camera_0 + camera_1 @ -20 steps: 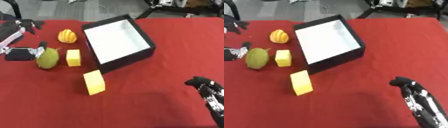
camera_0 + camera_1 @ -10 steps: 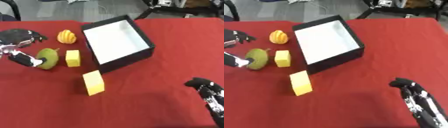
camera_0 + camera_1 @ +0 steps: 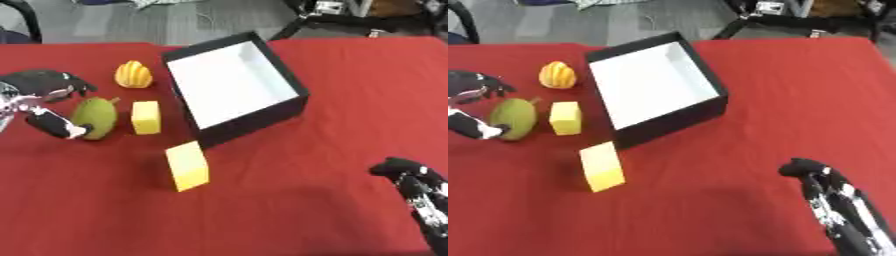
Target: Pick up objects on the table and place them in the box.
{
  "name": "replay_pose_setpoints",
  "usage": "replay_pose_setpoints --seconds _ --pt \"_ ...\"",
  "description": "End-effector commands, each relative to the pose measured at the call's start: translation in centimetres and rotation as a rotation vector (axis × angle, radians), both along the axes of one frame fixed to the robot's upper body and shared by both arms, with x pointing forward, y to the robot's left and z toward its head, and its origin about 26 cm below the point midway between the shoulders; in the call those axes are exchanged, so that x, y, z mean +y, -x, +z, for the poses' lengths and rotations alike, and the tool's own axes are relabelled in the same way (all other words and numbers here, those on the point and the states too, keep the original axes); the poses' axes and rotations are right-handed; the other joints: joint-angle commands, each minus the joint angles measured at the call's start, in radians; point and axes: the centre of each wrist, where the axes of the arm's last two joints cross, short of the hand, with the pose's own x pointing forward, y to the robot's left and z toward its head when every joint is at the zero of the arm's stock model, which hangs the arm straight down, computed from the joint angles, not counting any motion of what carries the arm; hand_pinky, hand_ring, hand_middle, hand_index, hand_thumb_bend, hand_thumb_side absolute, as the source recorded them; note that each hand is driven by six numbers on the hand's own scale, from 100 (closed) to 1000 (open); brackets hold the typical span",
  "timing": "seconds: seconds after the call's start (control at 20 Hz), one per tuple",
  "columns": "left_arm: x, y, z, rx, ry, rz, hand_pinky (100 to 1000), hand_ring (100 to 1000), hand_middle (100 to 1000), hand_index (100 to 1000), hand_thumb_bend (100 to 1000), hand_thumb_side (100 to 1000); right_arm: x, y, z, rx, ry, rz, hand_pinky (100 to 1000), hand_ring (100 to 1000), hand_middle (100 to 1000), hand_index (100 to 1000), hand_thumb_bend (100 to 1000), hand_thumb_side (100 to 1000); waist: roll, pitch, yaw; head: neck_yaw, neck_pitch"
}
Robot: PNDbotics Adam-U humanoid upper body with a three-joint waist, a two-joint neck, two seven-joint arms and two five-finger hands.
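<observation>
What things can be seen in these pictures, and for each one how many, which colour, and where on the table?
box: one, black outside and white inside, open, empty, at the far middle of the table.
green fruit: one, green, left side, beside the left robot hand.
croissant: one, yellow-orange with ribs, far left, to the left of the box.
small block: one, yellow, between the green fruit and the box.
large block: one, yellow, near the front corner of the box.
table: one, covered in red cloth.
left robot hand: one, black and silver, left edge, fingers and thumb around the green fruit.
right robot hand: one, black, lower right corner, holding nothing.
</observation>
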Motion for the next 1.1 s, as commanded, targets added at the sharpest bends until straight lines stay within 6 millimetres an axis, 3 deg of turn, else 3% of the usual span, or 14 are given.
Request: replay_pose_setpoints --seconds 0.05,0.65,0.9,1.1 --pt "0.5 -0.3 0.9 -0.025 -0.028 0.014 776 712 728 930 328 477 -0.1 -0.1 0.4 -0.013 0.013 0.011 1000 803 713 808 100 528 0.01 -0.029 -0.002 0.003 -0.002" --pt "0.7 -0.6 -0.3 -0.023 -0.049 0.025 757 667 664 789 246 129 -0.1 -0.1 0.4 -0.011 0.011 0.009 1000 803 713 808 100 526 0.009 -0.03 -0.003 0.0 -0.002" --pt "0.5 -0.5 -0.2 -0.138 -0.02 0.002 745 624 607 561 138 103 -0.1 -0.1 0.3 -0.011 0.011 0.008 1000 803 713 808 100 526 0.009 -0.03 -0.001 -0.001 -0.002" --pt "0.6 -0.4 0.5 -0.234 0.025 -0.009 742 603 585 481 100 106 -0.1 -0.1 0.3 -0.01 0.011 0.006 1000 803 712 808 100 527 0.01 -0.031 -0.001 -0.002 -0.002"
